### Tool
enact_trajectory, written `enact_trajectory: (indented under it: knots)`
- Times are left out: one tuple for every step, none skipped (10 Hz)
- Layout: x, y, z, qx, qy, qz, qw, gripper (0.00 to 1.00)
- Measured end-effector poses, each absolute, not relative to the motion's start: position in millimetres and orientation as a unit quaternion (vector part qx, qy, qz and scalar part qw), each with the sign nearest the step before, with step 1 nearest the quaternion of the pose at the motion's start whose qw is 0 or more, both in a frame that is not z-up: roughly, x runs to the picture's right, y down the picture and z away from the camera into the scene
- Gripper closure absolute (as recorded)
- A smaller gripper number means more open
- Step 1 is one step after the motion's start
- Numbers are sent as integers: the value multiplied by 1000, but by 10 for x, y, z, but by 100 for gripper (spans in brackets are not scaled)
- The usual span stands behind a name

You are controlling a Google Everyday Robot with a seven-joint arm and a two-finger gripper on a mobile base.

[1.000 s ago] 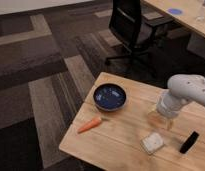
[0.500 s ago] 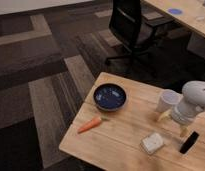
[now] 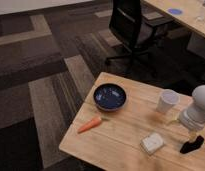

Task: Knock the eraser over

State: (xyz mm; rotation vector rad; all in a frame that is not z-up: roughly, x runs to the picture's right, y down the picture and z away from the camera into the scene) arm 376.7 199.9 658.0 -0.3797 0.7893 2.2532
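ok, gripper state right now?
Gripper: cannot be told; it sits at the table's right edge, just above the eraser.

On the bench (image 3: 127, 126): blue bowl (image 3: 110, 96), carrot (image 3: 90, 124) nearby, white cup (image 3: 167, 101), pale pad (image 3: 152, 143); black chair (image 3: 132, 25) beyond.

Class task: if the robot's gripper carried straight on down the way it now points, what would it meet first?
Most likely the eraser: the gripper hangs at the table's right edge, pointing down right above it, though depth is hard to judge.
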Motion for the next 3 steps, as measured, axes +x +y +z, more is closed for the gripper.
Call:
enact_trajectory:
  knots:
    - [3761,2005,6575,-147,305,872,354,35]
    - [3741,1994,6579,-147,304,872,355,35]
    - [3752,2005,6573,-146,304,872,354,35]
